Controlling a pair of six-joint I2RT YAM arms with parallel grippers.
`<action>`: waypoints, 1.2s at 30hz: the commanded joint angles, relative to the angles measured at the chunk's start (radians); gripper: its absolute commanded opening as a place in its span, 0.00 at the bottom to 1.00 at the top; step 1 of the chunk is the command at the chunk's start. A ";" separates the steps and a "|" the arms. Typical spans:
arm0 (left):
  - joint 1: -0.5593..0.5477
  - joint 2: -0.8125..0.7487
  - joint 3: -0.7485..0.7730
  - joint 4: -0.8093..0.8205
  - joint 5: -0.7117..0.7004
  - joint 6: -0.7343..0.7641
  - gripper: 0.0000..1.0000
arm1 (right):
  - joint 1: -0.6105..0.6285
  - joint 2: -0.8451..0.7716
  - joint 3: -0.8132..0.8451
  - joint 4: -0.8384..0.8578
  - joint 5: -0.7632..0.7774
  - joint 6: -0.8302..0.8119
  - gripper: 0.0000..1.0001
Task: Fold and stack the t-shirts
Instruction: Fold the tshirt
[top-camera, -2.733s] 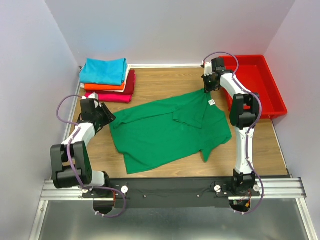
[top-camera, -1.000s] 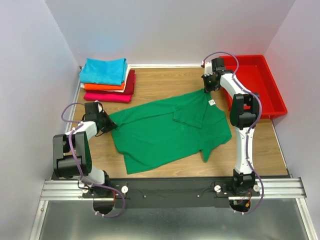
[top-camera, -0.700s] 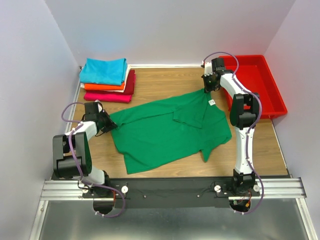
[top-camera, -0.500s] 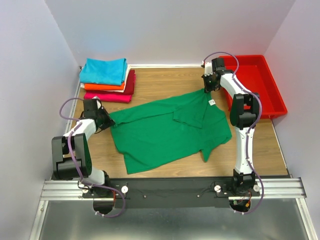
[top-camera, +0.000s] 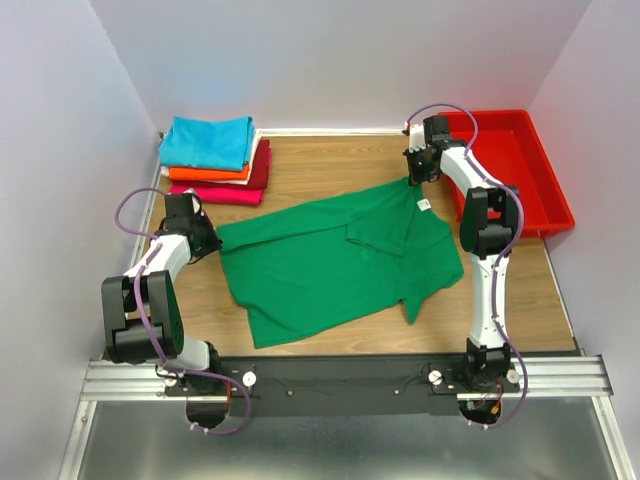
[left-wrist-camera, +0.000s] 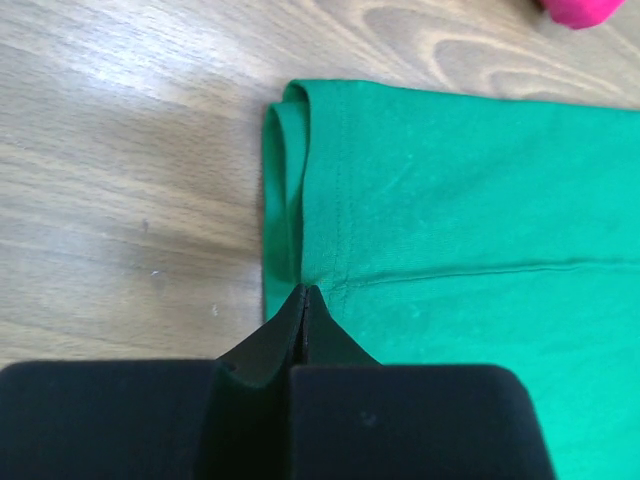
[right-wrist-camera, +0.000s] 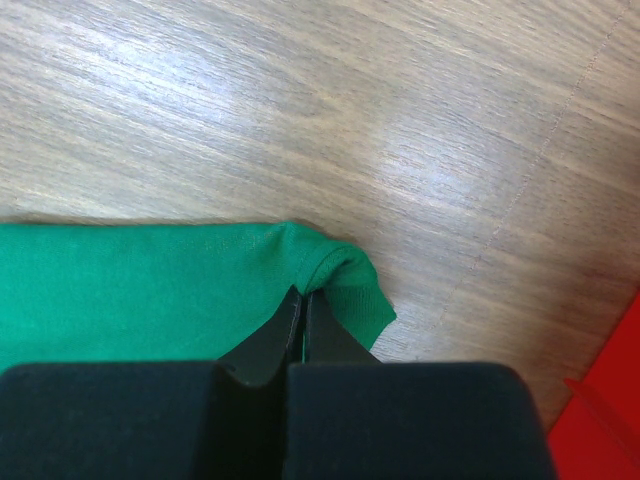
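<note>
Left tool (left-wrist-camera: 302, 292) clamps green shirt (top-camera: 330, 265) hem; right tool (right-wrist-camera: 303, 294) clamps its corner near the tray (top-camera: 520, 165). Shallow bites: either may slip when lifted.

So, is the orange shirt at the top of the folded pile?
No, the turquoise shirt lies on top, and the orange shirt shows just under it.

Place: robotics lab cell.
Walls: plain white panels (top-camera: 330, 60) on three sides.
Table (top-camera: 330, 160): wooden top.
Rail (top-camera: 580, 378): aluminium, carrying left arm (top-camera: 158, 265) and right arm (top-camera: 487, 290).
</note>
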 joint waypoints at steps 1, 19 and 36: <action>-0.005 -0.030 0.031 -0.044 -0.065 0.048 0.00 | -0.007 0.022 0.015 0.020 0.017 -0.001 0.01; -0.007 -0.082 0.008 -0.048 -0.111 0.057 0.00 | -0.008 0.029 0.017 0.023 0.013 0.001 0.01; -0.007 -0.137 0.023 -0.091 -0.013 0.048 0.30 | -0.008 0.025 0.006 0.022 0.007 0.001 0.00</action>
